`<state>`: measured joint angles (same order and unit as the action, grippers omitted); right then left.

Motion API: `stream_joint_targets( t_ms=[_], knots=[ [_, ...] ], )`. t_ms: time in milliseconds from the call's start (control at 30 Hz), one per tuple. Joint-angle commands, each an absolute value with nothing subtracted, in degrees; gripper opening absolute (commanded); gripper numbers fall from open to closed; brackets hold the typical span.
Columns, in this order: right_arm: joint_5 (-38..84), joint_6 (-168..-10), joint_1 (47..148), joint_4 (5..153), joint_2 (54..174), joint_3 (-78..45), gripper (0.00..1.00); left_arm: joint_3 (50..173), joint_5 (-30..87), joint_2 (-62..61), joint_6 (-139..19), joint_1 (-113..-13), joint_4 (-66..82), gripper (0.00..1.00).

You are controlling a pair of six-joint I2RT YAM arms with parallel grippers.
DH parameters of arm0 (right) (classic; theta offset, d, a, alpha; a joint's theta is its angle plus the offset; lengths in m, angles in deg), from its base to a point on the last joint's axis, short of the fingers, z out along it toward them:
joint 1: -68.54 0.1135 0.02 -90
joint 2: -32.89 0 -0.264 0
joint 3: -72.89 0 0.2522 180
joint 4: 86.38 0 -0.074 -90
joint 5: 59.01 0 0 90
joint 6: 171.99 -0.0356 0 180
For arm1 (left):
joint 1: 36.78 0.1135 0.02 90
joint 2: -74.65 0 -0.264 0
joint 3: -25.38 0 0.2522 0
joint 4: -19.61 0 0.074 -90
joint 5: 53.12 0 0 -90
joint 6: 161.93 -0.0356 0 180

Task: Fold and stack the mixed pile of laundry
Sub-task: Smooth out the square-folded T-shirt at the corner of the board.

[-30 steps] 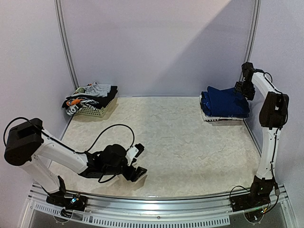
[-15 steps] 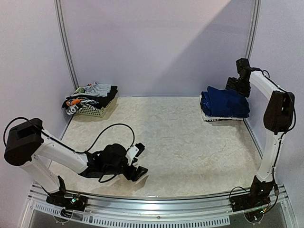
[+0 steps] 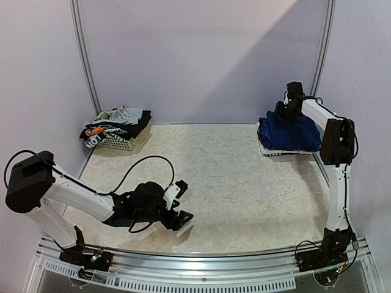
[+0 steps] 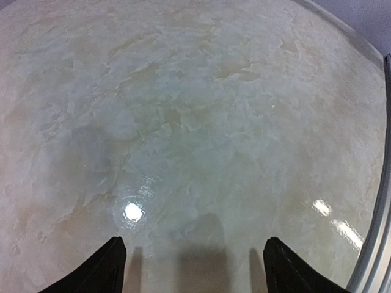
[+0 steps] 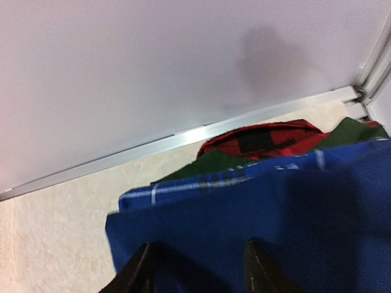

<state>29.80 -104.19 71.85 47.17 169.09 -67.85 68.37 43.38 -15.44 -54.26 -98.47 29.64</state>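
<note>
Stack of folded garments (image 3: 290, 133) at 2 o'clock, with the right gripper (image 5: 197, 245) just over its blue layer (image 5: 287, 226), jaws partly apart and holding nothing visible; lift straight up so you do not drag that layer. Left gripper (image 4: 193, 241) hovers wide and empty at 7 o'clock. The unfolded laundry pile (image 3: 116, 124) sits in the basket (image 3: 125, 145) at 10 o'clock.

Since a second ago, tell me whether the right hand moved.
Yes. The right hand shifted left, from the right edge of the folded stack toward its back-left corner.
</note>
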Motion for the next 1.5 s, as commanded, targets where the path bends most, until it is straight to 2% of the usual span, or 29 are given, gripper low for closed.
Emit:
stream_joint_targets(
  t_ms=[0, 100, 267, 400, 500, 633, 867, 1033, 1133, 1467],
  knots=[
    [24.5, -105.0, 72.0, 51.8, 175.5, -74.0, 0.46, 70.4, 43.9, -15.5, -53.5, -97.7, 27.7, 0.79],
    [24.4, -104.5, 72.9, 54.2, 178.4, -76.9, 0.43, 71.4, 43.9, -16.1, -53.4, -97.7, 27.2, 0.78],
    [24.6, -104.0, 73.6, 58.4, 181.3, -78.4, 0.46, 72.5, 43.9, -16.7, -53.4, -97.7, 26.2, 0.78],
    [24.6, -103.7, 73.7, 58.1, 181.0, -79.6, 0.61, 72.9, 44.1, -16.4, -53.4, -97.8, 25.2, 0.78],
    [30.1, -101.2, 73.4, 55.7, 177.5, -78.4, 0.70, 73.0, 44.2, -16.1, -53.4, -97.9, 24.6, 0.77],
    [34.9, -100.9, 71.3, 58.5, 167.8, -68.1, 0.72, 72.7, 44.5, -16.1, -53.1, -98.0, 25.2, 0.77],
    [41.0, -102.5, 67.3, 56.2, 160.6, -59.8, 0.66, 72.8, 43.7, -17.4, -53.2, -98.1, 26.5, 0.77],
    [44.4, -103.8, 65.0, 55.6, 160.9, -57.6, 0.56, 72.6, 43.7, -17.4, -53.2, -98.1, 26.5, 0.77],
    [42.4, -105.3, 63.8, 55.9, 162.9, -58.8, 0.50, 72.6, 43.8, -17.3, -53.2, -98.1, 26.2, 0.77],
    [41.5, -104.7, 62.1, 54.1, 173.0, -70.5, 0.40, 73.9, 44.2, -18.7, -52.9, -98.1, 25.2, 0.77]
  ],
)
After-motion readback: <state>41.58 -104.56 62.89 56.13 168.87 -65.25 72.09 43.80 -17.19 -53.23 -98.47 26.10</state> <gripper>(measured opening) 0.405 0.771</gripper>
